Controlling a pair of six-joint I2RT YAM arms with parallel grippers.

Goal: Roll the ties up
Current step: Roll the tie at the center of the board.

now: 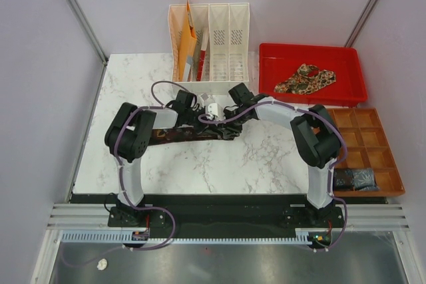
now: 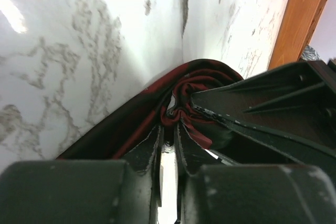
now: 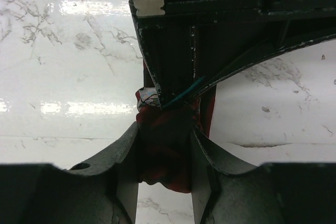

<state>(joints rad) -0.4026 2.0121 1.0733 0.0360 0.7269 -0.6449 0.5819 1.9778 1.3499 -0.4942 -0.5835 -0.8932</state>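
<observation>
The dark maroon tie [image 1: 180, 134] lies flat across the marble table, left of centre, and its right end is wound into a small roll. My left gripper [image 1: 208, 116] pinches the roll's core; in the left wrist view its fingers [image 2: 152, 145] are nearly closed on the red folds [image 2: 181, 111]. My right gripper [image 1: 223, 124] is shut around the roll from the other side; in the right wrist view the roll [image 3: 165, 156] fills the gap between its fingers [image 3: 126, 156]. The tan-and-brown paisley tie [image 1: 306, 78] lies crumpled in the red tray.
The red tray [image 1: 313, 49] stands at the back right. A white file rack [image 1: 229, 38] with orange folders [image 1: 188, 41] stands at the back centre. A wooden compartment organizer [image 1: 363, 144] at the right edge holds a dark bundle [image 1: 353, 179].
</observation>
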